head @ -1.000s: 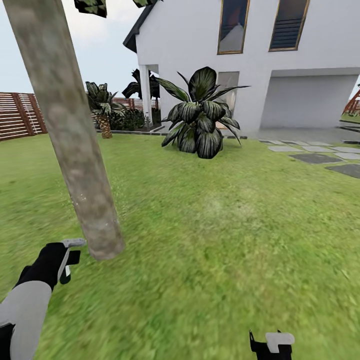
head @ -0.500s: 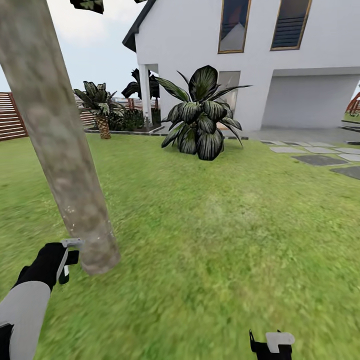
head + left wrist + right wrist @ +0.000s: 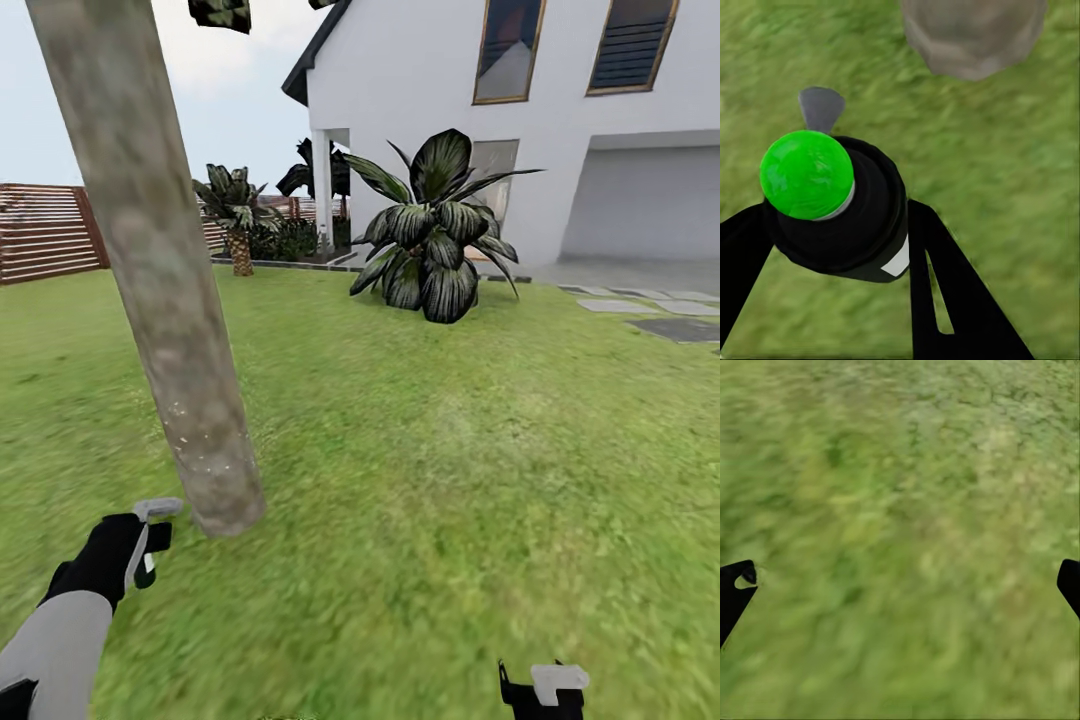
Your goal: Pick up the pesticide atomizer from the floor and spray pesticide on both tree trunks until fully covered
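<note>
Black atomizer point(image 3: 840, 210) clenched in left hand point(image 3: 135, 545), near tree trunk point(image 3: 160, 280); right hand point(image 3: 900, 585) released

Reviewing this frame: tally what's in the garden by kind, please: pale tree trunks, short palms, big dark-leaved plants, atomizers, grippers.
Pale tree trunk: 1
Short palm: 1
Big dark-leaved plant: 1
Atomizer, held in the left gripper: 1
Grippers, counting the right gripper: 2
Total: 6

Grey left forearm point(image 3: 55, 645) ends in a black end effector point(image 3: 140, 545) with pale fingertip
</note>
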Motion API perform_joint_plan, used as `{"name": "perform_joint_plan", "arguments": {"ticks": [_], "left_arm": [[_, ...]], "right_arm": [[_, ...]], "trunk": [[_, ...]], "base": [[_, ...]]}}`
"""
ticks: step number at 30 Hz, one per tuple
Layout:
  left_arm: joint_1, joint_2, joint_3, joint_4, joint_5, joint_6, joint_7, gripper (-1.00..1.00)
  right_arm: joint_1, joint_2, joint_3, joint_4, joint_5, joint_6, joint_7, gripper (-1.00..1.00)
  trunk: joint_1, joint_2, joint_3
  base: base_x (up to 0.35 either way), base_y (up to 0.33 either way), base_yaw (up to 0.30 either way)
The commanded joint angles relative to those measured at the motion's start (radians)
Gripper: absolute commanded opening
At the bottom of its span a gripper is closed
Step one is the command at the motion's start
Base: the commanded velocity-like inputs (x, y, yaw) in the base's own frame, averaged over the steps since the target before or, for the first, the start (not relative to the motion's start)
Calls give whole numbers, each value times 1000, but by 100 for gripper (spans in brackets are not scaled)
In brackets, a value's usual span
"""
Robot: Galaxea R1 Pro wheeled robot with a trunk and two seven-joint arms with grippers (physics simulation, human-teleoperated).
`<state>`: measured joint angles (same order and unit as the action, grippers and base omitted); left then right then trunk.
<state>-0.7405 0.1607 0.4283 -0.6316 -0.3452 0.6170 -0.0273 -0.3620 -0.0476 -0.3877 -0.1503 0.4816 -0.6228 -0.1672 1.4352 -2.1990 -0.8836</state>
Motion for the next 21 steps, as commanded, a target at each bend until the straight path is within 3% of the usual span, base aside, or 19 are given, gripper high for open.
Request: {"name": "perform_joint_plan", "arguments": {"ticks": [1,8,14,21], "left_arm": [[3,0,0,-1,1,-1,1,-100],[6,-10,-7,-6,0,-63,16,-100],[6,-12,-6,-72,-3,-67,11,-100],[6,-12,-10,-80,-3,-68,7,-100]], "right_arm": [[0,0,0,0,0,0,0,100],[0,0,0,1,1,0,0,100],[0,0,0,2,2,0,0,100],[0,0,0,2,2,0,0,100]], "trunk": [[0,0,0],[0,0,0],[0,0,0],[0,0,0]], "base": [[0,0,206],[85,-193,32],[151,-255,0],[147,-255,0]]}}
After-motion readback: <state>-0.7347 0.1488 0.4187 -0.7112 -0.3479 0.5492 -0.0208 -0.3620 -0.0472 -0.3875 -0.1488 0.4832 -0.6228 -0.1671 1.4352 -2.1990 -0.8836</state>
